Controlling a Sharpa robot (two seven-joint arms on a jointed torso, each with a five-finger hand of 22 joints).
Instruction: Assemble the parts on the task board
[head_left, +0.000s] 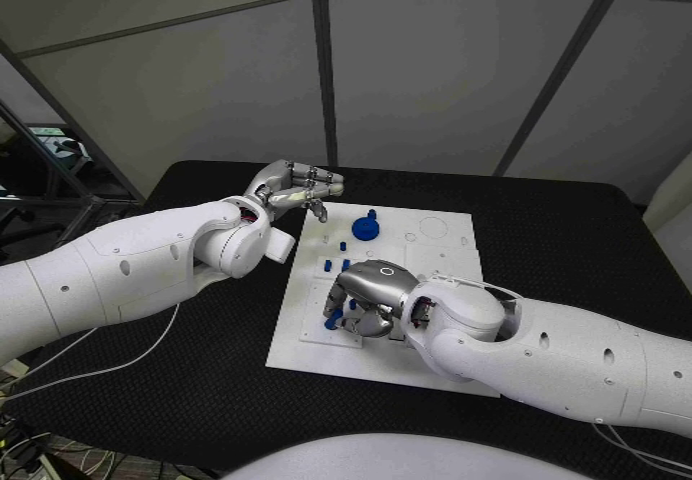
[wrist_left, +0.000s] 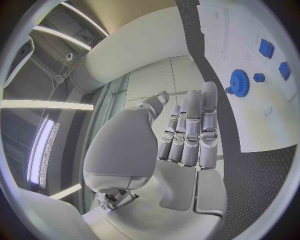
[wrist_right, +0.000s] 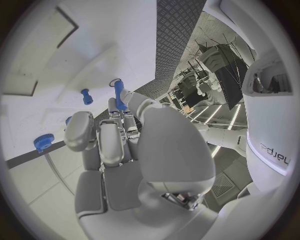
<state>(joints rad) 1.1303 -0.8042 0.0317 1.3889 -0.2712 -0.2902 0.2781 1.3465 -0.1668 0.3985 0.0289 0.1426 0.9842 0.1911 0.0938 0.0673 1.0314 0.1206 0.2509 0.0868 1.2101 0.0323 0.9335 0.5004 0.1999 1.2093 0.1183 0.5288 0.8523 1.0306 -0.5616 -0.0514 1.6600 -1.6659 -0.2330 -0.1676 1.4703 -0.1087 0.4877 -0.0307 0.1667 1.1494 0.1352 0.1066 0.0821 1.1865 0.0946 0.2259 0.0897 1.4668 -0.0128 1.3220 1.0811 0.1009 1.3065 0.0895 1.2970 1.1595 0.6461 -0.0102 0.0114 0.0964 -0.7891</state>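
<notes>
Parts, small blue plastic pieces, sit on the white rectangular task board (head_left: 433, 352) in the middle of the black table (head_left: 577, 230); the one my next move turns on is the slim blue peg (wrist_right: 119, 94), which lies right at the fingertips of my right hand (head_left: 372, 298), pointing away from the palm along the line of the fingers; in the right wrist view a fingertip is at it, but I cannot tell whether the hand grips it or only touches it; a bit of blue also peeps out at that hand's lower left in the head view. I judge the right hand far nearer to this work than the left; it hovers low over the board's near left part, fingers curled down. Beside the peg stands a short blue stud (wrist_right: 86, 96). Further up the board is a blue toothed gear (head_left: 366, 227), well apart from the right hand, with small blue pegs (head_left: 335, 265) between the two. My left hand (head_left: 294, 189) is raised off the board's far left corner, fingers straight and close together, holding nothing; the gear is nearer to it. Beyond the table stand pale grey wall panels (head_left: 433, 70); a dark stand (head_left: 58, 160) is at the left.
</notes>
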